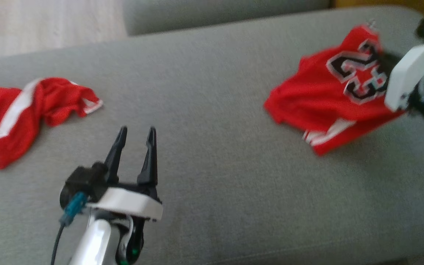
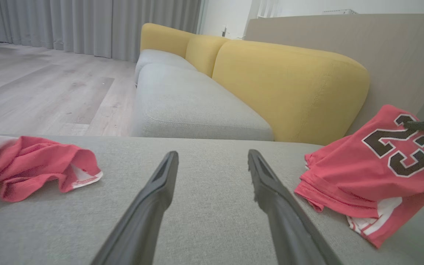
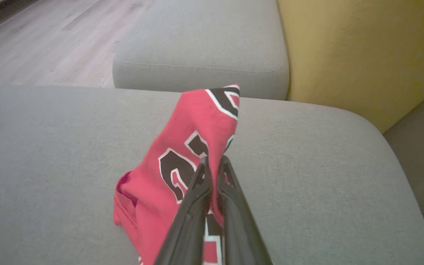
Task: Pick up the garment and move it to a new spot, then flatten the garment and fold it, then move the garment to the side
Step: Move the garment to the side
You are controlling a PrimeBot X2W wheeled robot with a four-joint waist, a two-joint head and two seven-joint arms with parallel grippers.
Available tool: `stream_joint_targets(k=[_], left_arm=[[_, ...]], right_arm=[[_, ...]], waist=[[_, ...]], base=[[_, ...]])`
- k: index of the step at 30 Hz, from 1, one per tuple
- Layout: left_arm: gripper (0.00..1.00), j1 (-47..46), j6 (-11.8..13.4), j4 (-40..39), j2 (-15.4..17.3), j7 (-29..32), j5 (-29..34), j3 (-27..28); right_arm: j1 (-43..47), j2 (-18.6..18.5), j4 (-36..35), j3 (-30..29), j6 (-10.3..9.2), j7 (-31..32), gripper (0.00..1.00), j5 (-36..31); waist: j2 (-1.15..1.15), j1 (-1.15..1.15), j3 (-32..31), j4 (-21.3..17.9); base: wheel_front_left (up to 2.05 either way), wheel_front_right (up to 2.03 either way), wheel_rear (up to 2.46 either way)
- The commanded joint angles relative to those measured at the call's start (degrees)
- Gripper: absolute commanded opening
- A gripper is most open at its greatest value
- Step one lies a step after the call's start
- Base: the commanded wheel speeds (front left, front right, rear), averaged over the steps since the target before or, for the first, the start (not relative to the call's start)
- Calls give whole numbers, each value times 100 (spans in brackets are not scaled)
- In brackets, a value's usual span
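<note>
Jersey (image 1: 326, 99), red with a black 23 outlined in white, is at the right end of the grey sofa cushion (image 1: 212, 92) on my head camera. My right fingers (image 3: 193, 202) are pressed together on it and pinch the cloth just beside the number. The fabric rises to a peak at the pinch, while the lower edge with its white stripes lies on the cushion. I cannot tell how much of the jersey is clear of the seat, as that side of the head view is blurred.

My left fingers (image 1: 149, 158) are spread with nothing between them. They hover over bare cushion on the near left, well apart from the jersey. Another red garment (image 1: 17, 110) with white stripes lies crumpled at the left end of the cushion. Further off, my left wrist camera shows a yellow backrest (image 2: 289, 84) and a wooden floor (image 2: 42, 84).
</note>
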Motion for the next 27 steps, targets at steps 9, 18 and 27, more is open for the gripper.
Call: stream_joint_targets(k=[9, 18, 27], left_arm=[[100, -982, -22, -105, 5, -45, 335, 85], [100, -1368, -100, -69, 5, -45, 623, 136], [100, -1425, -122, -42, 5, -45, 524, 120]], right_arm=[[-1218, -666, 667, 224, 43, -678, 0, 141], [-2234, -711, 2100, 83, 43, -1170, 0, -276], [-2567, -248, 2854, 267, 43, -1838, 100, -901]], waist=[[0, 0, 1484, -537], [0, 0, 2207, -651], [0, 0, 2065, -619]], base=[[0, 0, 0], [0, 0, 0], [0, 0, 0]])
